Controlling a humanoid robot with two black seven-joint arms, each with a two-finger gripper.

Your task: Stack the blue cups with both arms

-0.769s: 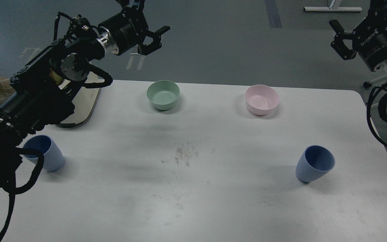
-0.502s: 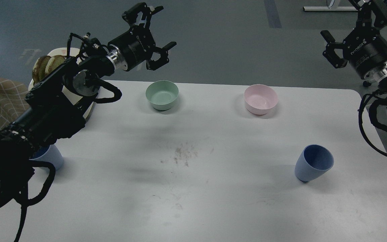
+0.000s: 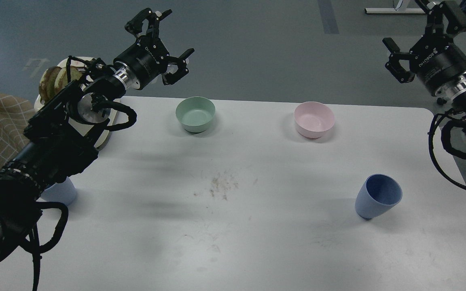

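Left end effector [image 3: 162, 42] and right end effector [image 3: 417, 34] both hang released and empty above the desk's [image 3: 233, 226] far edge. Reaching looks barely begun: each should descend to its near blue cup, left cup [image 3: 60, 192] half hidden under the arm, right cup [image 3: 378, 196] apart in the open

— Where do the cups sit?
— One cup [image 3: 378, 196] stands near the table's [image 3: 257, 242] right front; the other cup [image 3: 60, 192] at its left edge, partly behind the left arm [image 3: 55, 141].
— And the bowls?
— Both at the back: one bowl [image 3: 195, 113] left, the other bowl [image 3: 314, 119] right.
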